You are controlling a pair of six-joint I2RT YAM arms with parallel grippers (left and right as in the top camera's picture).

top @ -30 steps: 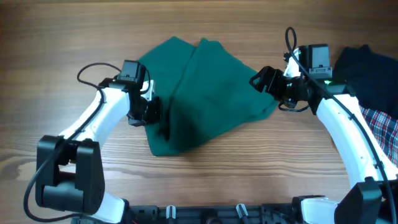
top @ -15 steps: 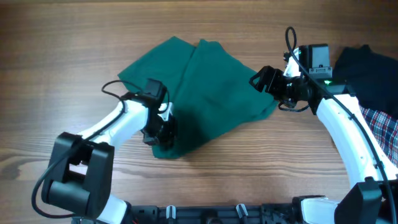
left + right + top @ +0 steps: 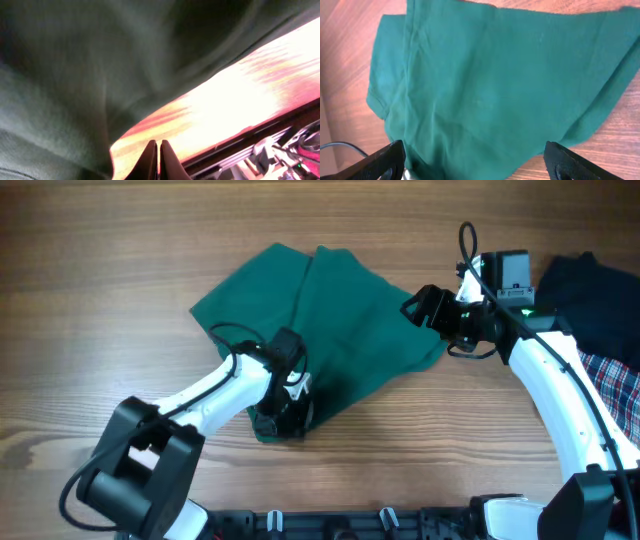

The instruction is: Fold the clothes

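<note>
The clothes (image 3: pixel 345 310) are a dark green garment lying partly folded in the middle of the table, with a crease down its middle. My left gripper (image 3: pixel 287 418) presses at its near lower corner. In the left wrist view the left gripper (image 3: pixel 158 148) is shut, nothing shows between its fingers, and the green fabric (image 3: pixel 75 75) lies just beyond them over bare wood. My right gripper (image 3: pixel 416 308) hovers at the garment's right corner. It stands wide open (image 3: pixel 475 156) above the clothes (image 3: pixel 495 85), holding nothing.
A black or navy garment (image 3: pixel 590 285) lies at the right edge of the table, with a red-white-blue plaid cloth (image 3: pixel 618 385) below it. The dark front rail (image 3: pixel 380 522) of the robot base runs along the near edge.
My left arm has swept to the right and nearer along the garment's lower left edge, and that edge has drawn inward with it. The right arm has not moved.
</note>
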